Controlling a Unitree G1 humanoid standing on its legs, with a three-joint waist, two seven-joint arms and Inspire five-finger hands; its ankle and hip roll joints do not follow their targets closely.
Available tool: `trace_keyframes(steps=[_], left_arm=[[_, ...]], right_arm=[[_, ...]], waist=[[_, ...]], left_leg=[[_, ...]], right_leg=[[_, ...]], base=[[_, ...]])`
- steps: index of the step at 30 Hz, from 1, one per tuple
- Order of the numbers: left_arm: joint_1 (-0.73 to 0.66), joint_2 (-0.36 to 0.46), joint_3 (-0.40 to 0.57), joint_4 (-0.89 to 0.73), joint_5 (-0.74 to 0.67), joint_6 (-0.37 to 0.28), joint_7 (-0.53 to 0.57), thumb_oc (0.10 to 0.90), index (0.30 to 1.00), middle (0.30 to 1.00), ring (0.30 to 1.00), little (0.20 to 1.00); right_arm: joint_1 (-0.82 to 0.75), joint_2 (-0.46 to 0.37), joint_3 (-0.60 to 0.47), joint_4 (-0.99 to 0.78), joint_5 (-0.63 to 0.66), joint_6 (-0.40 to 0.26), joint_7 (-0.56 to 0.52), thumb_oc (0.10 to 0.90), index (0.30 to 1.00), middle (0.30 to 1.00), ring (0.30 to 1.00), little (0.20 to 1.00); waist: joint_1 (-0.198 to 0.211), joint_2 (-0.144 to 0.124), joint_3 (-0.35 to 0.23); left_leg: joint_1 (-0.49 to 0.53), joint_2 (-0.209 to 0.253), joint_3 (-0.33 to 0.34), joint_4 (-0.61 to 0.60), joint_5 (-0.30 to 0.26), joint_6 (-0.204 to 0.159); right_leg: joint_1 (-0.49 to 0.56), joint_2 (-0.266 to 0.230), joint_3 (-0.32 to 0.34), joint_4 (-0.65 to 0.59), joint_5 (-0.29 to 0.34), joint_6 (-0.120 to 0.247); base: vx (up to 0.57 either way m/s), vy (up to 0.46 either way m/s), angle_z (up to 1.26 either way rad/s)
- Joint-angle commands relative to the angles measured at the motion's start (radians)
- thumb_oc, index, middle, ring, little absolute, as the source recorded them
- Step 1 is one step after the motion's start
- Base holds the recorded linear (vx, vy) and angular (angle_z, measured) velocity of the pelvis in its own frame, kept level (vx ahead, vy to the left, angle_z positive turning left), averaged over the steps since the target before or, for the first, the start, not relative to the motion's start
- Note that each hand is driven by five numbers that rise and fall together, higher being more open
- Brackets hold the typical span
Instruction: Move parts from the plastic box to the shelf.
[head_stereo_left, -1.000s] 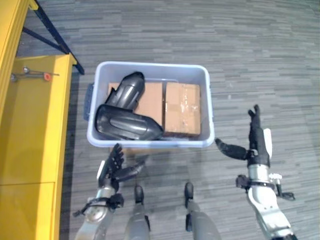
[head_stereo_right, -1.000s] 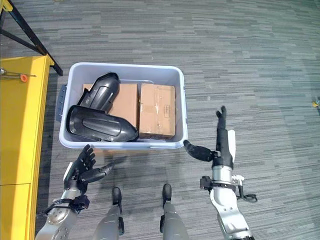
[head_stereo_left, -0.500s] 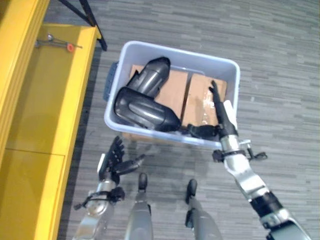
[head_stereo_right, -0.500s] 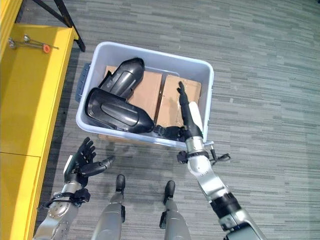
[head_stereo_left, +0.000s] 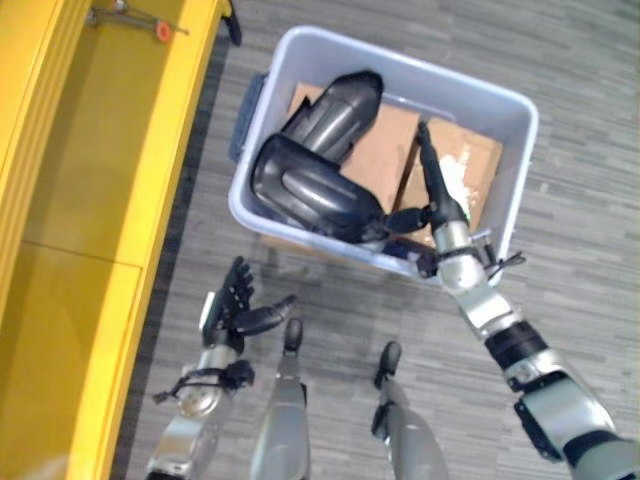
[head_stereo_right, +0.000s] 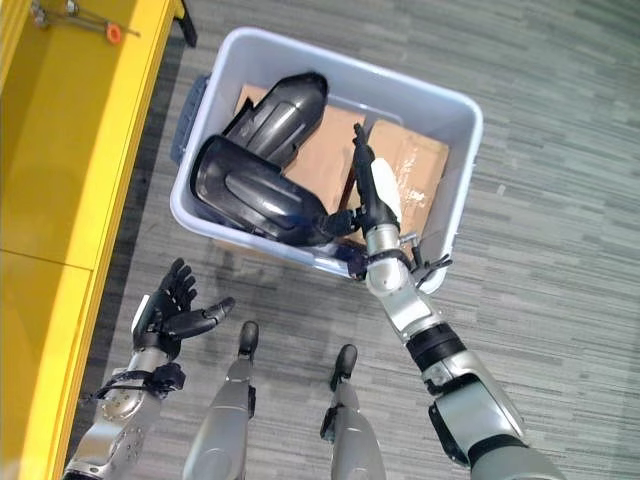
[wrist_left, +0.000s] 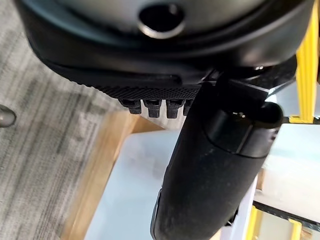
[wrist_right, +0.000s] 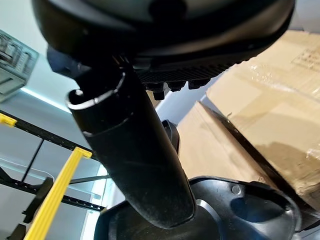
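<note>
Nearer black part (head_stereo_left: 315, 193) lies lengthwise along the box (head_stereo_left: 512, 200) front wall.

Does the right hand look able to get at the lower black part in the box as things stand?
Probably yes. The right hand is already inside the open-topped plastic box, fingers straight, thumb reaching towards the near end of the lower black part. Nothing lies over that end; the cardboard boxes sit underneath.

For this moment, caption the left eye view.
Right hand reaches open into the plastic box beside black parts; left hand waits open.
</note>
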Motion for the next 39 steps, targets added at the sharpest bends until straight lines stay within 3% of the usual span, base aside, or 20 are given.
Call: trace_keyframes(steps=[1,17,26,30,39], left_arm=[[0.001,0.057,-0.024,-0.106,-0.012,-0.092,0.007,0.900,1.000,1.000,1.000,1.000],[-0.045,0.046,-0.050,-0.096,-0.027,-0.105,0.035,0.900,1.000,1.000,1.000,1.000],[-0.075,0.033,-0.067,-0.101,-0.028,-0.111,0.050,0.900,1.000,1.000,1.000,1.000],[-0.091,0.028,-0.066,-0.092,-0.021,-0.110,0.062,0.900,1.000,1.000,1.000,1.000],[-0.094,0.019,-0.038,-0.100,-0.001,-0.105,0.088,0.900,1.000,1.000,1.000,1.000]], right_arm=[[-0.112,-0.045,-0.012,-0.040,0.016,-0.062,-0.072,0.900,1.000,1.000,1.000,1.000],[-0.311,-0.076,0.008,0.195,0.117,-0.067,-0.096,0.900,1.000,1.000,1.000,1.000],[-0.359,-0.087,0.040,0.272,0.080,-0.053,-0.109,0.900,1.000,1.000,1.000,1.000],[-0.341,-0.082,0.038,0.228,0.077,-0.057,-0.111,0.900,1.000,1.000,1.000,1.000],[-0.228,-0.078,0.019,-0.139,-0.087,-0.050,-0.118,0.900,1.000,1.000,1.000,1.000]], waist=[[-0.005,-0.008,-0.083],[0.027,0.015,-0.037],[0.033,0.027,-0.021],[0.030,0.023,-0.013],[0.004,0.003,-0.011]], left_leg=[[-0.028,-0.029,-0.015,0.075,-0.074,0.047],[-0.123,-0.061,-0.036,0.117,-0.087,0.053],[-0.167,-0.079,-0.049,0.132,-0.092,0.058],[-0.175,-0.081,-0.048,0.132,-0.092,0.059],[-0.183,-0.080,-0.044,0.135,-0.098,0.064]], right_leg=[[0.026,-0.069,0.062,0.059,-0.087,0.050],[-0.010,-0.086,0.035,0.054,-0.077,0.058],[-0.029,-0.093,0.029,0.050,-0.075,0.062],[-0.036,-0.091,0.033,0.047,-0.074,0.062],[-0.045,-0.087,0.041,0.046,-0.078,0.061]], base=[[0.01,0.009,0.08],[0.01,0.008,0.06],[0.01,0.006,0.04],[0.00,0.002,0.02],[0.00,0.001,-0.01]])
